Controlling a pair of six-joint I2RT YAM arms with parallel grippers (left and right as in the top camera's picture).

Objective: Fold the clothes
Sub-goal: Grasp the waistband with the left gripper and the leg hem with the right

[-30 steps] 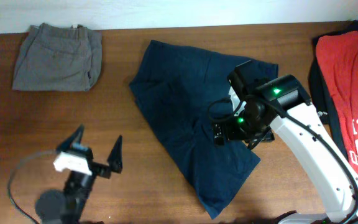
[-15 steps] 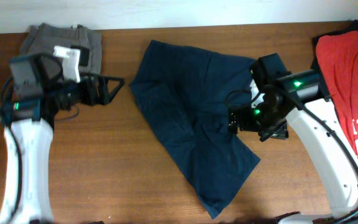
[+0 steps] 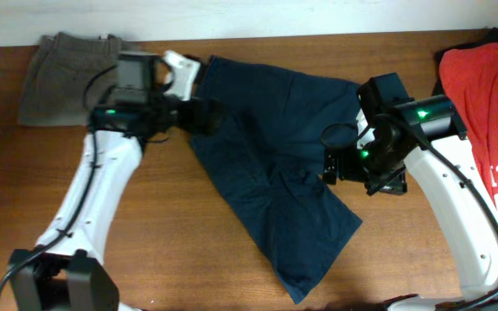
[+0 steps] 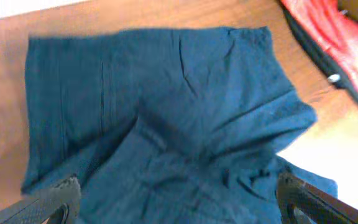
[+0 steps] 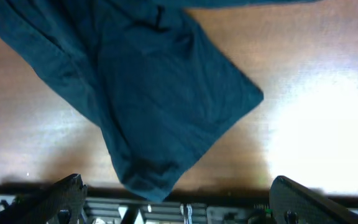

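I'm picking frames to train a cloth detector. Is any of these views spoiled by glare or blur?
Overhead: evenly lit, with the navy shorts sharp against the table and no glare. Left wrist: soft throughout, with a blown-out white patch on the wood to the right of the shorts. Right wrist: the cloth is fairly clear, but glare washes out the table to its right.

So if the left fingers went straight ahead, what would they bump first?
Probably the navy shorts: the left gripper points at them, open, with only blue cloth ahead. It is still well above the cloth.
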